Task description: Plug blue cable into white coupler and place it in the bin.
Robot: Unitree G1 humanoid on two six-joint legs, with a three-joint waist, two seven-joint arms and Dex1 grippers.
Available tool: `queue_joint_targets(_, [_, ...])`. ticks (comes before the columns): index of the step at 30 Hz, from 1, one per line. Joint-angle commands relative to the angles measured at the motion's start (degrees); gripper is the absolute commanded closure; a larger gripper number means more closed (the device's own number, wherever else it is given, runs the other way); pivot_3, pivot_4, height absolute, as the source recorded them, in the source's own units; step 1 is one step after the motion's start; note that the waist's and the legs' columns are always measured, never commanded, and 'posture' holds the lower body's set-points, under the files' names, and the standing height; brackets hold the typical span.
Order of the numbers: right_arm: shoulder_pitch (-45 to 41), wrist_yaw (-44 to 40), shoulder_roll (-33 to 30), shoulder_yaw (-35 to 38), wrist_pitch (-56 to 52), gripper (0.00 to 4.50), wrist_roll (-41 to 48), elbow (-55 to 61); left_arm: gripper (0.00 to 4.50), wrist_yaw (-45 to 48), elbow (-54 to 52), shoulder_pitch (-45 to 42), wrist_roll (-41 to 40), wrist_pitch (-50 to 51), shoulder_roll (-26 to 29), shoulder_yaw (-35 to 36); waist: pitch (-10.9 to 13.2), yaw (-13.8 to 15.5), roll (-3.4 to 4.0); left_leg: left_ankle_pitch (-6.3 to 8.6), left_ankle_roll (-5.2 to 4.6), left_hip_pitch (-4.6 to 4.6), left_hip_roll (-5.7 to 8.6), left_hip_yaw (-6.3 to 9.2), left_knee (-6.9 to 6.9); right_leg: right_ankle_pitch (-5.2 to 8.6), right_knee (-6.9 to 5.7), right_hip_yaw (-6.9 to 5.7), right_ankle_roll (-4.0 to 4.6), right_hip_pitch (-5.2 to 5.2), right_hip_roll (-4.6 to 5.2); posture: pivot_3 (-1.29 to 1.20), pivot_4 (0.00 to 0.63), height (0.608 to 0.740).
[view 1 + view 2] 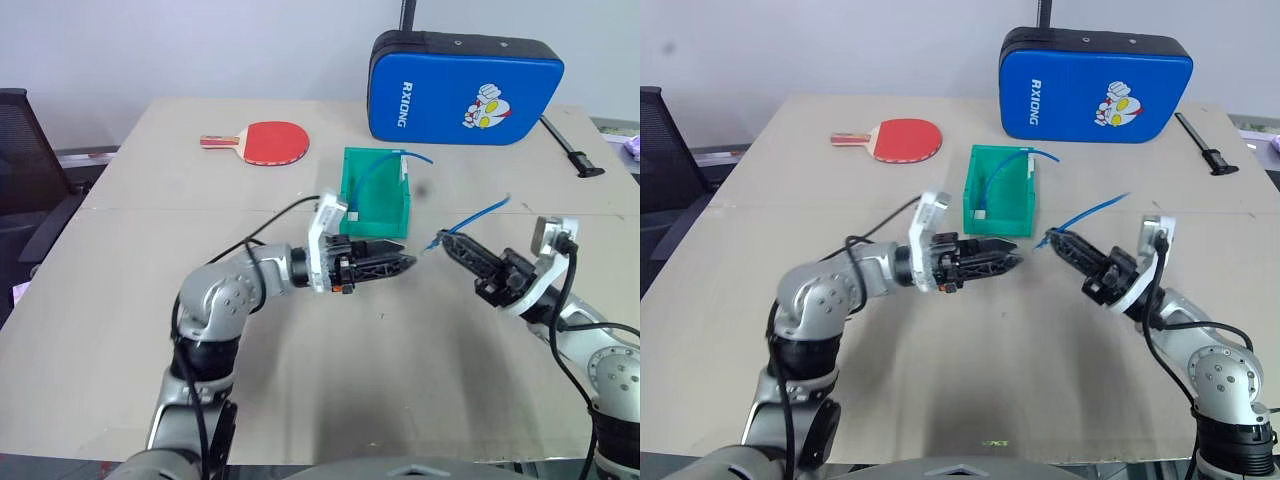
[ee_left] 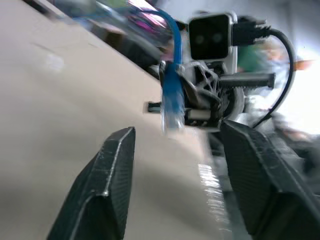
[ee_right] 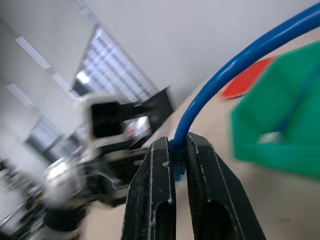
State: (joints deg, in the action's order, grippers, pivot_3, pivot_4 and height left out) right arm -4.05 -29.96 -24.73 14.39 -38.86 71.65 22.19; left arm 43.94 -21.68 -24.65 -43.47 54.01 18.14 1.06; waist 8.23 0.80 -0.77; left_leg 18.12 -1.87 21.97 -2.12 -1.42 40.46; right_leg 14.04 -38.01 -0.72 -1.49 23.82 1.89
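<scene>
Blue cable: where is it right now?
In the head views the blue cable is off the table on the robot's right, pinched near its plug end by the right gripper, its free end rising away, right of the green bin.

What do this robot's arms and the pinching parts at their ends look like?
Both arms are silver-grey metal with rounded joint housings and loose black cables running along them. Each ends in a gripper, left gripper and right gripper, with two tapered black jaws of ribbed plastic. A white bracket by each wrist carries a small camera.
</scene>
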Motion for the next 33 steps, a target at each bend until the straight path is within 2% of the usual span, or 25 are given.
queue_joint_targets(1, [-3.0,1.0,1.6,2.8,4.9,4.50,-2.9,-1.5,2.02,-8.6,-10.6,4.6,5.8,-8.8,-1.0,2.8,0.0,0.0,0.00,0.00,0.00,0.00,0.00,0.00,0.00,0.00,-0.01,0.00,0.00,0.00,0.01,0.00,0.150,0.681])
queue_joint_targets(3, [-4.6,1.0,2.5,3.1,7.1,4.50,-5.4,-3.3,2.02,-14.0,-14.9,9.4,12.1,-13.5,-0.2,3.0,0.0,0.0,0.03,0.00,0.00,-0.05,0.00,-0.06,-0.03,0.00,-0.01,0.08,0.00,-0.01,0.07,0.00,0.150,0.681])
queue_joint_targets(6, [-7.2,0.0,3.1,1.3,9.9,4.50,-10.9,-5.0,2.02,-25.7,-19.6,20.2,28.0,-24.1,0.3,5.7,0.0,-0.3,0.06,0.01,0.00,-0.09,-0.01,-0.10,-0.07,0.00,-0.02,0.12,0.00,-0.01,0.04,0.00,0.150,0.681])
queue_joint_targets(11, [-9.4,-1.9,3.3,-2.1,10.2,4.50,-15.1,-4.0,2.02,-34.1,-21.3,34.3,37.0,-29.5,-3.1,5.0,0.0,0.3,0.06,0.03,-0.04,-0.07,-0.06,-0.03,-0.11,0.00,-0.01,0.04,0.01,0.02,0.13,0.00,0.150,0.681])
queue_joint_targets(13, [-10.2,-2.9,3.0,-3.9,9.9,4.50,-16.5,-2.8,2.02,-35.7,-19.4,37.4,39.0,-30.2,-4.5,3.1,0.0,0.4,0.05,0.04,-0.06,-0.02,0.00,0.00,-0.10,0.00,0.01,0.00,0.01,0.02,0.16,0.00,0.150,0.681])
queue_joint_targets(21, [-11.8,-4.5,3.4,-7.8,9.5,4.50,-19.2,-0.4,2.02,-37.3,-4.0,30.9,41.6,-33.6,-7.6,-0.8,0.0,0.0,0.04,0.03,-0.09,-0.05,0.06,-0.01,-0.01,0.00,-0.03,-0.06,0.01,-0.01,0.03,0.00,0.150,0.681])
queue_joint_targets(28, [-10.5,-3.4,4.1,-7.8,9.5,4.50,-19.5,1.5,2.02,-37.8,4.7,26.3,42.3,-35.2,-9.0,-1.5,0.0,0.1,0.05,0.04,-0.08,0.00,0.00,0.04,-0.11,-0.01,-0.02,-0.14,0.00,0.06,0.08,0.00,0.150,0.681])
queue_joint_targets(33, [-9.1,-2.6,4.3,-8.0,9.5,4.50,-19.8,2.8,2.02,-39.3,6.6,25.4,42.9,-36.4,-10.0,-0.8,0.0,0.0,0.05,0.04,-0.08,0.01,0.01,0.04,-0.11,-0.01,-0.02,-0.15,0.00,0.05,0.20,0.00,0.150,0.681])
